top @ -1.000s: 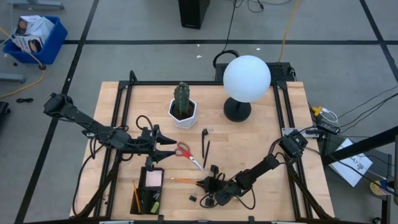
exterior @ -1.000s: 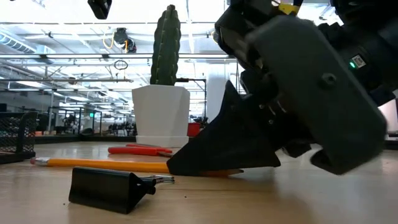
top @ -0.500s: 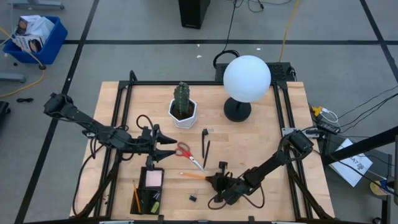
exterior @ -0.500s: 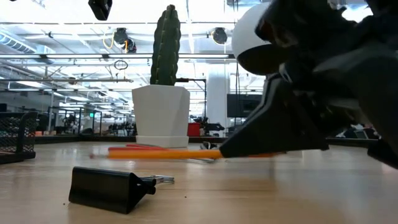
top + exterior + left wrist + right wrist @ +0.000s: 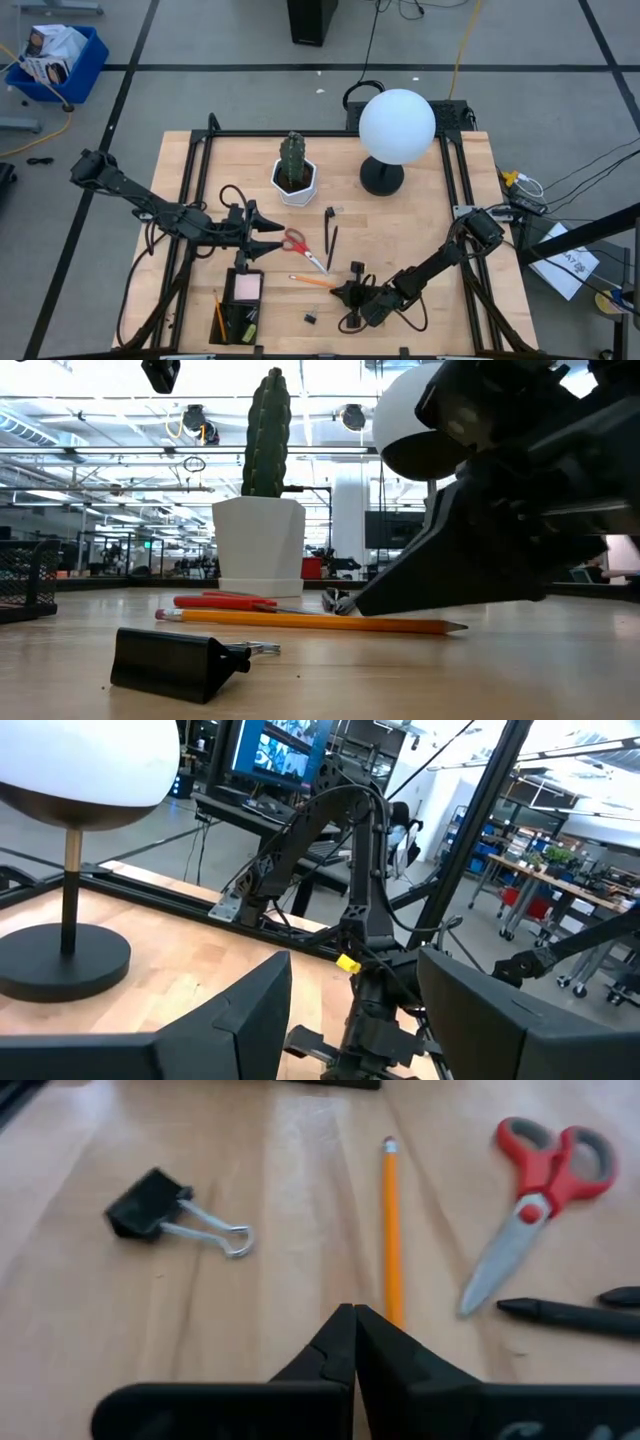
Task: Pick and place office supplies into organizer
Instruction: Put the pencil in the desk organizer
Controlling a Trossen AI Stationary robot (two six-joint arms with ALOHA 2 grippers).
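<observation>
An orange pencil [image 5: 312, 281] [image 5: 300, 621] lies flat on the table, eraser toward the black organizer [image 5: 232, 305]. My right gripper [image 5: 343, 292] [image 5: 353, 1312] is shut just above the pencil's pointed end, with nothing between its fingers. Red-handled scissors [image 5: 298, 245] [image 5: 540, 1210] and dark pens [image 5: 331, 240] lie farther back. A black binder clip [image 5: 311, 319] [image 5: 150, 1205] lies near the front edge. A pink pad [image 5: 246, 287] lies in the organizer. My left gripper [image 5: 275, 238] [image 5: 355, 990] waits open, held level left of the scissors. My right gripper's shut fingers [image 5: 395, 1350] stand over the pencil's pointed end [image 5: 391, 1305], slanting down from the table's right. The pencil runs under one fingertip, not between the two. I cannot tell whether they touch. The pencil lies on the table.
A cactus in a white pot [image 5: 293, 170] and a globe lamp [image 5: 395, 130] stand at the back of the table. Black frame rails [image 5: 195, 200] run along the table's left and right sides. Bare wood lies right of the pens.
My right gripper has risen and drawn back toward the table's right edge, staying shut. The pencil has gone with it, sliding toward the right and turning slightly. Half a second ago it hung raised at the fingertips; now it lies on the table.
</observation>
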